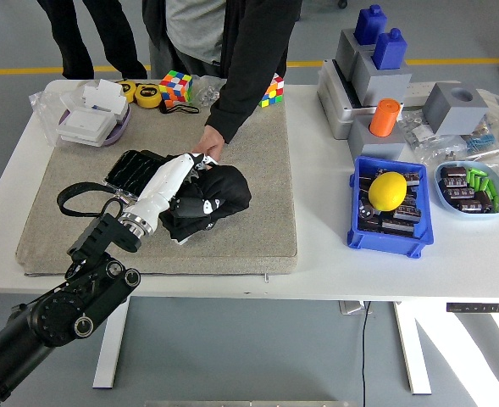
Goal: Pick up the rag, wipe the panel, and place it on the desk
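A black rag (217, 197) lies bunched on the right part of a black panel (130, 170), which rests on a grey mat (257, 170). My left hand (174, 180), white, is pressed on the rag's left side with its fingers curled into the cloth. The panel's left part shows bare behind the hand. A person at the far side rests a hand (208, 149) on the panel's far edge, just above the rag. My right hand is out of view.
A blue bin (363, 225) holding a yellow object stands right of the mat. Grey blocks (376, 80) with blue and orange pieces stand at the back right. Rubik's cubes (176, 86), tape measures and a white box (92, 119) line the mat's far edge.
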Controlling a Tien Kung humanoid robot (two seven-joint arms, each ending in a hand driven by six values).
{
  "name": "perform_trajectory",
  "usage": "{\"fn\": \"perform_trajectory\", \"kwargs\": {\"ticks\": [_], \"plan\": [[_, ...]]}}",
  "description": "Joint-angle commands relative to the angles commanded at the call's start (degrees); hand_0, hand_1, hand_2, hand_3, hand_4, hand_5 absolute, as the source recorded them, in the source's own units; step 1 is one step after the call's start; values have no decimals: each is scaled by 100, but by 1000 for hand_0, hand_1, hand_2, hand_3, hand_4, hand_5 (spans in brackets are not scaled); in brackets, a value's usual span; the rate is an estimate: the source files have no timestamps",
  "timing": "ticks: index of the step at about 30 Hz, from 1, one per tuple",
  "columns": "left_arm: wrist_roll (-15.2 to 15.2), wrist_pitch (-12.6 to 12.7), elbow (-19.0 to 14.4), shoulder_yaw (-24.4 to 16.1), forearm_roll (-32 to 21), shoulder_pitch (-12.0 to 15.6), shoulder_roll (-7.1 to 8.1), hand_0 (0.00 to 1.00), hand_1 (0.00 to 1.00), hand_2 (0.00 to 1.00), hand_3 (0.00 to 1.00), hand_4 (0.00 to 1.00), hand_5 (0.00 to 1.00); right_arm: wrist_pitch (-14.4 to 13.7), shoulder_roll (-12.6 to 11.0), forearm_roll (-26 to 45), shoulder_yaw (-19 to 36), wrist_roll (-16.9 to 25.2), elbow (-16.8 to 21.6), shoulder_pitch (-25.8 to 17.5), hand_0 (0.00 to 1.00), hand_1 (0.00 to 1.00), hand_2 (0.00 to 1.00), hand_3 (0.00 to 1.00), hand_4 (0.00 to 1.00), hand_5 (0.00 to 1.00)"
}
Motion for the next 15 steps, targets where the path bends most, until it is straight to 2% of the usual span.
{"fn": "perform_trajectory", "kwargs": {"ticks": [15], "plan": [[-275, 266, 769, -721, -67, -215, 34, 215, 261, 365, 556, 674, 2, 4, 1, 35, -31, 0, 30, 6, 589, 563, 478, 521, 902, 355]]}}
